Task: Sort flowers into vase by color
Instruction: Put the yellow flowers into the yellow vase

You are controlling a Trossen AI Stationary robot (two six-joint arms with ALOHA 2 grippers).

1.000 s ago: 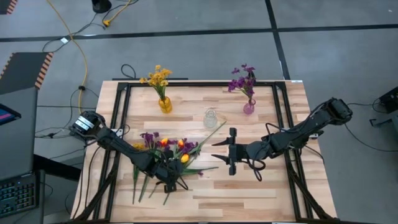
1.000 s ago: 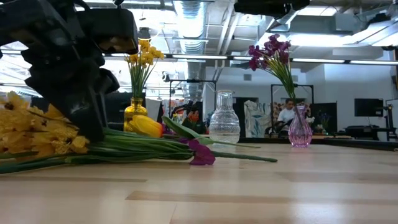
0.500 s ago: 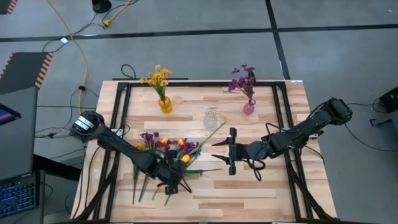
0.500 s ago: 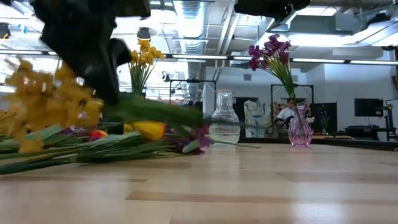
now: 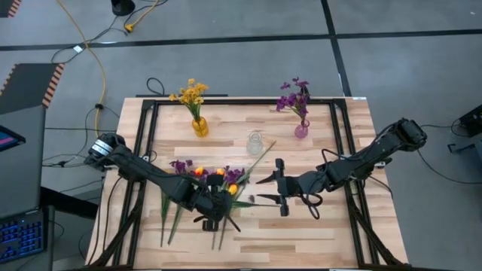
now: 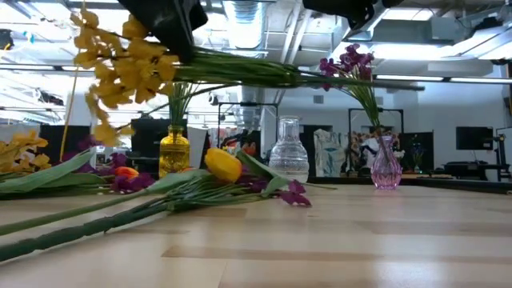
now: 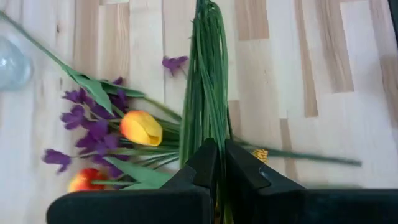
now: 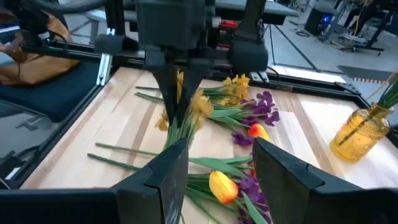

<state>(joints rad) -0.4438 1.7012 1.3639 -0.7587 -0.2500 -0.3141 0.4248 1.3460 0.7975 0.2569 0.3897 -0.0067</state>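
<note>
My left gripper (image 5: 218, 213) is shut on a yellow flower, whose fluffy cluster (image 6: 120, 64) droops beside the fingers while its green stems (image 6: 256, 74) run out level above the table. Under it lies a pile of purple blooms and orange-yellow tulips (image 5: 203, 175), flat on the wood. At the back stand a yellow vase (image 5: 199, 126) with yellow flowers, a clear vase (image 5: 255, 142), and a purple vase (image 5: 301, 129) with purple flowers. My right gripper (image 5: 280, 184) hovers open to the pile's right, facing it. My left gripper pinches the bundle of green stems (image 7: 208, 130) between its two fingers, close to the yellow cluster (image 8: 200, 106). The fingers slant down from above and lie across the stems. The flower is lifted clear of the pile, its stems about level and its cluster hanging.
Black frame rails (image 5: 143, 143) run along the table's left, far and right sides. A yellow tulip (image 6: 222, 166) and long stems lie across the near left of the table. A person (image 6: 370, 146) sits far behind the table.
My left gripper has risen from the pile and shifted a little toward the table's right edge, rolling as it went. The yellow flower has come up with it, from lying on the table to hanging clear. The pile's stems and a tulip have shifted slightly.
</note>
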